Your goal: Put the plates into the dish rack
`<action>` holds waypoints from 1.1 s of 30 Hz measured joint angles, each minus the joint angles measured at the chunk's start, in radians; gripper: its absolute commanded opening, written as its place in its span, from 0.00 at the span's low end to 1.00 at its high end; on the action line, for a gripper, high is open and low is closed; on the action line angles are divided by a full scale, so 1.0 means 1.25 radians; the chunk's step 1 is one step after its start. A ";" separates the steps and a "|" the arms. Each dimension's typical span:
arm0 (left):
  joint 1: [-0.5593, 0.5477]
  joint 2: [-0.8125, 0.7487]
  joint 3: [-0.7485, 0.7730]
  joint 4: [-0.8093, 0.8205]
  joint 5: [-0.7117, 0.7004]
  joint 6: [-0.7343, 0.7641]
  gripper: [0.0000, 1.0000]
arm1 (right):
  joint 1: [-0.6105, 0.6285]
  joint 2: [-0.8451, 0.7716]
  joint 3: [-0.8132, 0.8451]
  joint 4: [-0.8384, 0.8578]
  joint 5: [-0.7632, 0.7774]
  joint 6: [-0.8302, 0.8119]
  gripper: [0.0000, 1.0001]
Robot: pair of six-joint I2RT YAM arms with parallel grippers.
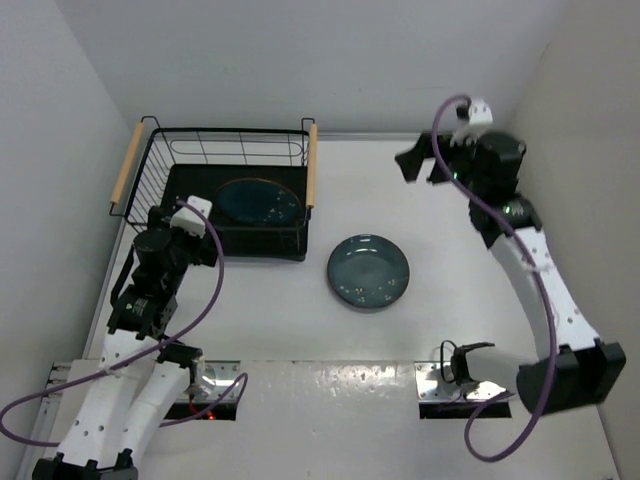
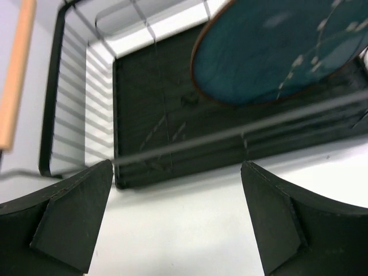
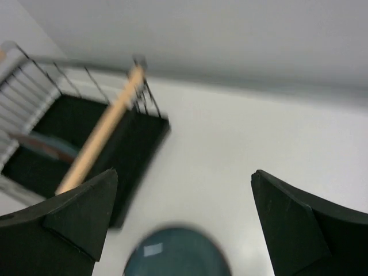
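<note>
One dark teal plate (image 1: 258,200) lies inside the black wire dish rack (image 1: 160,165) at the back left. In the left wrist view this plate (image 2: 276,52) rests on the rack's black base tray (image 2: 155,109). A second plate (image 1: 368,271) lies flat on the white table, just right of the rack. My left gripper (image 1: 188,222) hovers at the rack's near left corner, open and empty (image 2: 175,167). My right gripper (image 1: 420,165) is raised at the back right, open and empty (image 3: 185,172), with the table plate (image 3: 175,256) blurred below it.
The rack has two light wooden handles, a left one (image 1: 125,168) and a right one (image 1: 311,165). White walls close in the table on the left, back and right. Metal mounting plates (image 1: 440,385) and purple cables (image 1: 215,300) lie near the arm bases.
</note>
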 measured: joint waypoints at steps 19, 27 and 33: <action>-0.009 -0.048 -0.003 0.050 -0.207 0.070 0.47 | -0.013 -0.125 -0.728 0.065 0.016 0.224 0.79; 0.026 -0.142 -0.101 0.013 -0.376 0.105 0.56 | -0.015 0.042 -0.776 0.298 -0.065 0.327 0.55; 0.063 -0.143 -0.121 -0.024 -0.378 0.074 0.64 | -0.023 0.151 -0.814 0.512 -0.130 0.414 0.15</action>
